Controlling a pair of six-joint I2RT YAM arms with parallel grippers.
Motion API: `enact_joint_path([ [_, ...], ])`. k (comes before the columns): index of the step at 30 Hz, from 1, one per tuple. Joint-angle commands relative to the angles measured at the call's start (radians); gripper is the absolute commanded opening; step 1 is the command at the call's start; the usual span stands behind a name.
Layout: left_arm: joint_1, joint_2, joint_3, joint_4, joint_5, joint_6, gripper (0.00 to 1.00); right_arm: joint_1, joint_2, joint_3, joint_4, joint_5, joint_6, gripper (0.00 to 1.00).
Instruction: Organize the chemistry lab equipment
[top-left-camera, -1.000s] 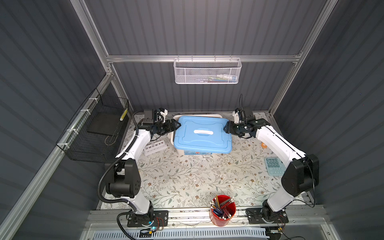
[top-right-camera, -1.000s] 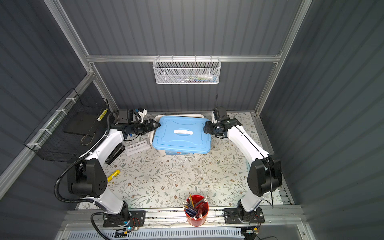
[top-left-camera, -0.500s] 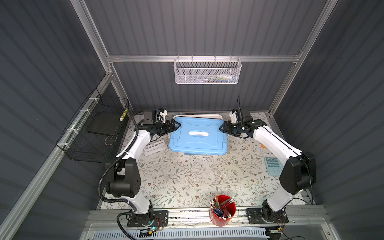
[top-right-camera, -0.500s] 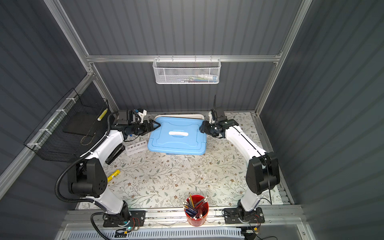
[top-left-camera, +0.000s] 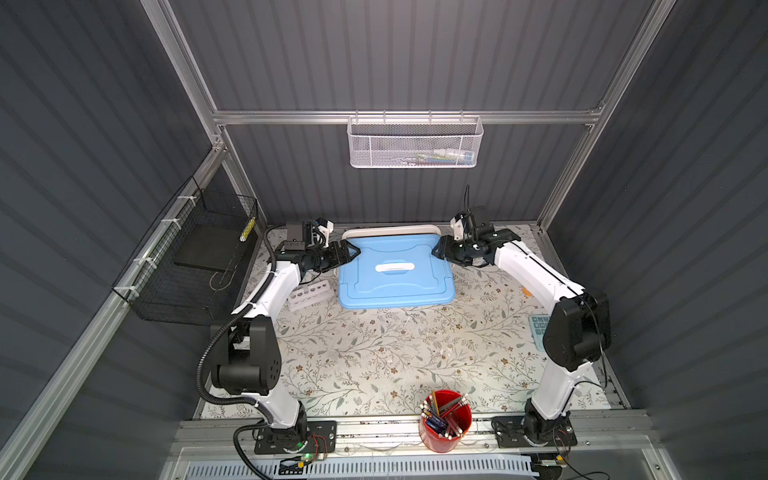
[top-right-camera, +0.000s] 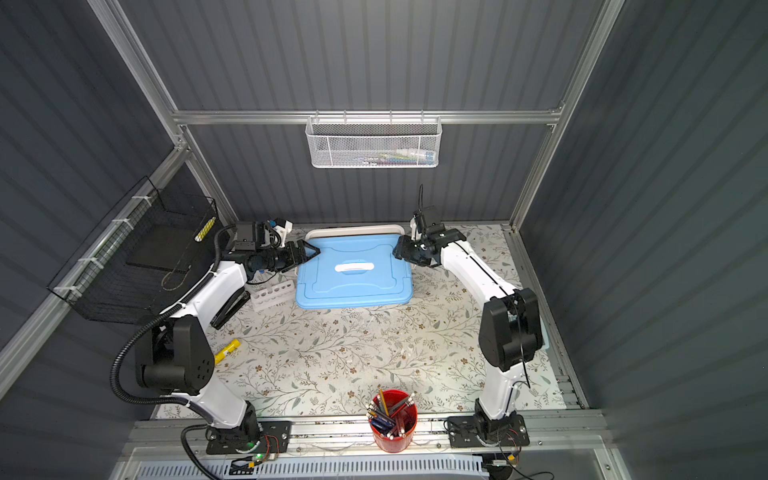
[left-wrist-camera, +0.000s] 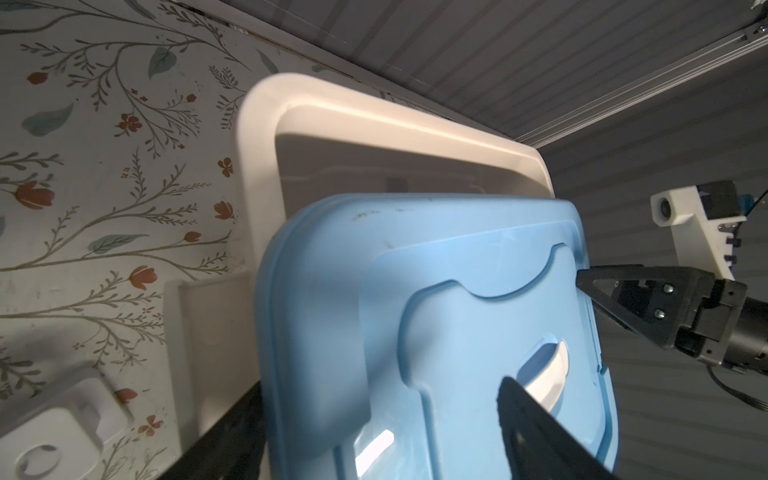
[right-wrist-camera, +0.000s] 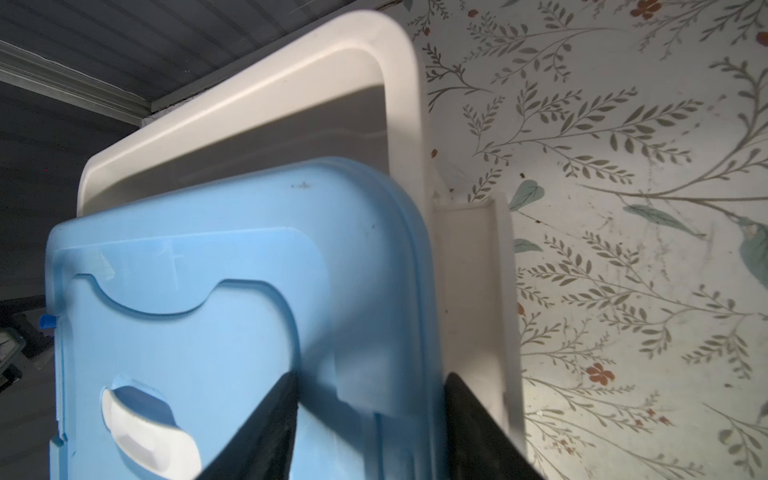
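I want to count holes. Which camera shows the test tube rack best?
A top view: the test tube rack shows whole, holes up. The left wrist view catches only a blurry corner; the right wrist view shows none.

I am viewing the left arm (top-left-camera: 276, 286) and right arm (top-left-camera: 534, 270), each showing white link shells between black joint housings. A black corrugated cable (top-left-camera: 202, 365) is looping beside the left arm; the right gripper (top-left-camera: 436, 252) is showing black triangular fingers (left-wrist-camera: 623, 274) bearing bright screws (left-wrist-camera: 667, 288).
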Motion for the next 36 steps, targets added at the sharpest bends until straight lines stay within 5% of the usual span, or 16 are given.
enact_joint_path([
  [1, -0.002, 0.012, -0.009, 0.017, 0.024, -0.004, 0.84, 0.009, 0.010, 0.054, -0.018, -0.001, -0.028, 0.56],
  [23, -0.002, 0.029, 0.023, -0.018, -0.010, 0.016, 0.81, 0.016, -0.165, 0.091, -0.145, 0.097, -0.169, 0.71],
  [30, -0.002, 0.032, 0.032, -0.014, -0.011, 0.013, 0.81, 0.113, -0.403, -0.062, -0.328, -0.002, -0.359, 0.70],
  [36, -0.002, 0.035, 0.046, -0.021, -0.018, 0.019, 0.81, 0.276, -0.434, -0.160, -0.455, -0.049, -0.410, 0.70],
])
